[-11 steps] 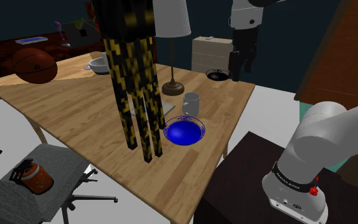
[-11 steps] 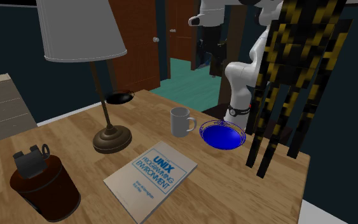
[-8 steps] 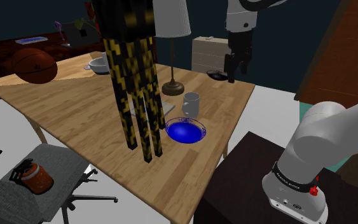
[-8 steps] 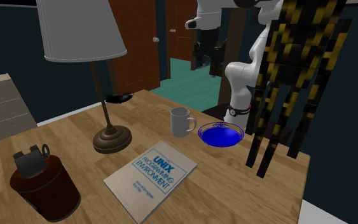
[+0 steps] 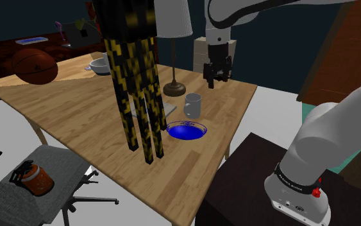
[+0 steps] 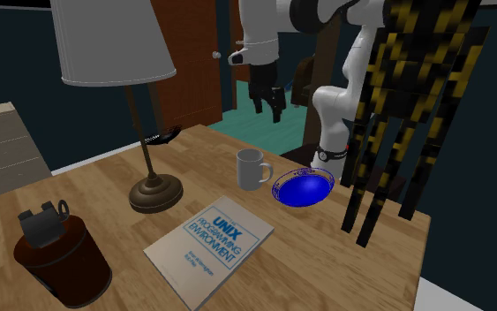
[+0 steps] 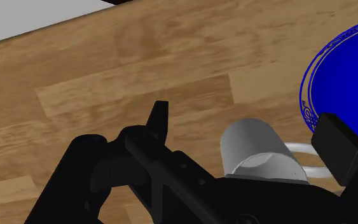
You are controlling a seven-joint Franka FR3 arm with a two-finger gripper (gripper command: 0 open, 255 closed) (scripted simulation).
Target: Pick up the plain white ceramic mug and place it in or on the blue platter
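Task stage: approach. We judge the pick as not yet begun.
Gripper [image 6: 268, 102]: open, with the fingers standing apart and nothing between them. It hangs in the air above the table [image 5: 76, 109], off to one side of the mug and clear of it.
Mug [image 6: 252, 168]: plain whitish-grey and upright on the table, between the lamp base [image 6: 155, 192] and the blue platter [image 6: 304, 189]. It is just beside the platter and not touching it. In the second exterior view the handle turns roughly toward the platter.
Blue platter: empty, on the table near the edge closest to the robot stand.
Done: nothing that we can confirm. The mug is ungrasped and rests on the table.
Remaining: lower the gripper around the mug, close on it, lift, carry it the short way across to the platter, then set it down and release.
Clearance: the lamp stands to one side of the mug, and the tall black-and-yellow object [image 5: 134, 77] rises just beside the platter. We judge both to be close to the carry path.
Hidden, wrist view: the gripper body covers the lower part of the mug, and the platter is cut off at the frame edge.
Hidden, shoulder view: the black-and-yellow object covers most of the book [image 6: 211, 247].
Hard to make out: the platter rim looks slanted in the second exterior view, so we cannot tell whether it lies flat. How high the fingertips are above the mug rim is also unclear.
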